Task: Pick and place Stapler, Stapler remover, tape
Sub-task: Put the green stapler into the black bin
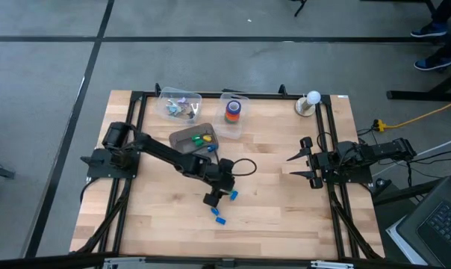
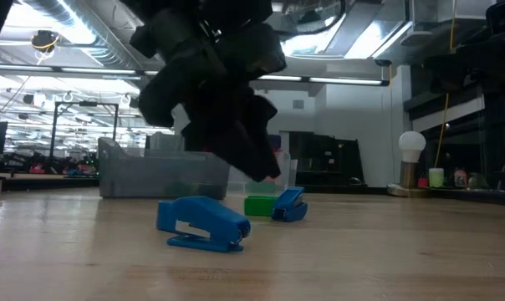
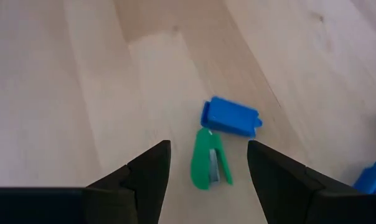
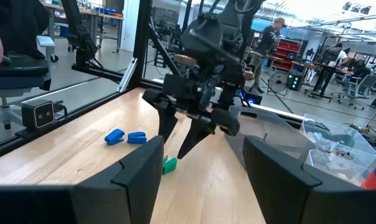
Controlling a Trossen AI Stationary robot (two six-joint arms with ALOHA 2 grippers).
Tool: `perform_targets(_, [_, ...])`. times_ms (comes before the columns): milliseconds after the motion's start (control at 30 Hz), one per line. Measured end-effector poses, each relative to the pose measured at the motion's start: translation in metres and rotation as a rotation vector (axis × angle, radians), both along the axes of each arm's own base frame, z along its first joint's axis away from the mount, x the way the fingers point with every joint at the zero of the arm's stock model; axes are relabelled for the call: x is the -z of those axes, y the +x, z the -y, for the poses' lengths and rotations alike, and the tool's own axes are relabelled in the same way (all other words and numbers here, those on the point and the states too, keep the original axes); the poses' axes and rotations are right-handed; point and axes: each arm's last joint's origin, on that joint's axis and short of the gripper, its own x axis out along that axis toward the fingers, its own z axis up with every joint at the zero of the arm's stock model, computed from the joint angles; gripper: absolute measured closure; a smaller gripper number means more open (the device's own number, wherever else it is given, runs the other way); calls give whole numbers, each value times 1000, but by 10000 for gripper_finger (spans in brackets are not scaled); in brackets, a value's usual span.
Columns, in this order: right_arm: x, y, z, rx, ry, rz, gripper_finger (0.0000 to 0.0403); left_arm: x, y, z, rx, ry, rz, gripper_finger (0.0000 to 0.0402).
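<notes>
Wooden boards made up the one big table (image 1: 285, 217), and two dark arms worked over it. The left arm reached out to the middle. The left gripper (image 3: 206, 177) hung just above the table with its two fingers (image 3: 149, 175) spread wide and nothing held. The right arm waited at the right edge, and the right gripper (image 1: 300, 166) had its fingers wide apart too, holding nothing.

Three boxes sat near the far edge of the table. One clear box (image 1: 179, 104) held a heap of small bits (too small to tell what they were). A second clear box (image 1: 237, 125) held the tape (image 1: 233, 110), stacked up with a blue roll on top; I could not count the rolls. One grey tray (image 1: 187, 140) held a yellow piece, two green pieces and a blue piece.

One small lamp (image 1: 312, 101) with a round white top stood at the far right.

Four little staplers lay loose on the table. One green stapler (image 3: 210, 163) lay right under the left gripper, between its fingers. One blue stapler (image 3: 231, 116) lay just beside it, and two more blue staplers (image 1: 218, 216) lay close together nearby.
</notes>
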Motion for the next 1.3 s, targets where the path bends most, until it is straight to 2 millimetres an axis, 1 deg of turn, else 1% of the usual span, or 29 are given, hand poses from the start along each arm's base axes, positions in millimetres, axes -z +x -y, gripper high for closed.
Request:
perform_targets(200, [0,0,0,0,0,0,178,13,4,2,-4,-21,-10,192])
perform_targets(333, [0,0,0,0,0,0,178,28,6,2,0,1,-46,192])
perform_targets(500, [0,0,0,0,0,0,178,31,6,3,8,1,-51,196])
perform_targets(633, [0,0,0,0,0,0,178,30,6,5,15,-2,-51,228])
perform_targets(767, [0,0,0,0,0,0,178,31,5,5,7,-13,-61,282])
perform_targets(900, [0,0,0,0,0,0,178,31,4,6,-18,-69,-81,338])
perform_targets(1167, [0,0,0,0,0,0,178,30,2,4,-16,-74,-101,343])
perform_targets(1300, [0,0,0,0,0,0,178,30,3,0,-22,-70,-95,343])
